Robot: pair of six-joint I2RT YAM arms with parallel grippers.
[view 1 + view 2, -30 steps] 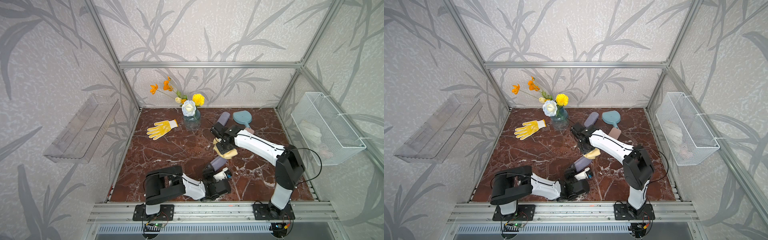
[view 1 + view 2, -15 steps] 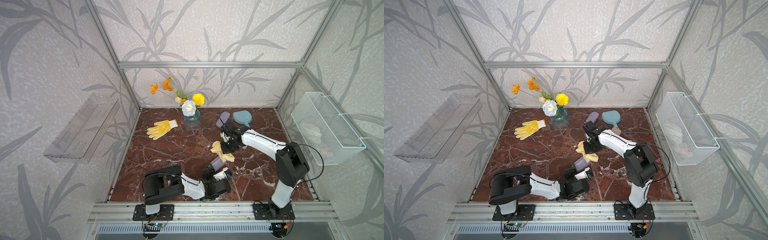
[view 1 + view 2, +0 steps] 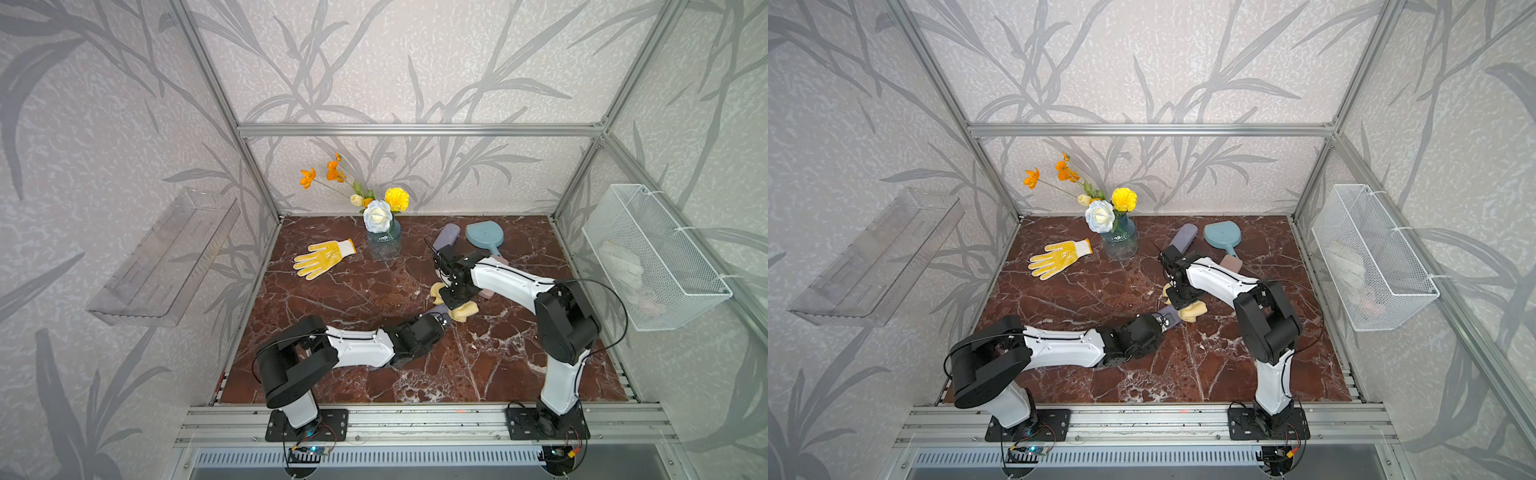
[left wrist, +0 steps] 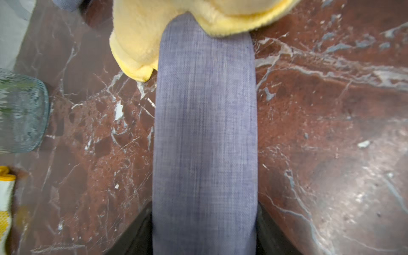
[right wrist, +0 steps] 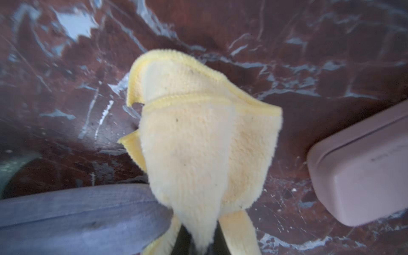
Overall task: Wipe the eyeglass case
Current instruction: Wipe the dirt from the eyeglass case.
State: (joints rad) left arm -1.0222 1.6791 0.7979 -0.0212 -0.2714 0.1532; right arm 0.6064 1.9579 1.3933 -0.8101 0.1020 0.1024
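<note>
The reddish-brown marble surface (image 3: 353, 299) is the largest thing here, and most of it is bare. One wide open stretch runs from the clear glass vase of flowers (image 3: 384, 243) forward to the near edge, and another lies far to the vase's right, along the side edge. Forward and right of the vase, well apart from it, the left gripper (image 3: 441, 321) is clamped on the near end of the blue-grey fabric eyeglass case (image 4: 205, 132), with one jaw against each long edge. Whether the case touches the marble cannot be told. The right gripper (image 3: 456, 298), pointing down, is pinched tight on a pale yellow microfibre cloth (image 5: 198, 143). The cloth covers the case's far end and overhangs its vase-side edge. A dusty-pink rounded hard case (image 5: 364, 172) lies just beyond the cloth, on the side away from the vase, with a strip of marble between them. A yellow dotted work glove (image 3: 322, 259) lies near the vase's left.
</note>
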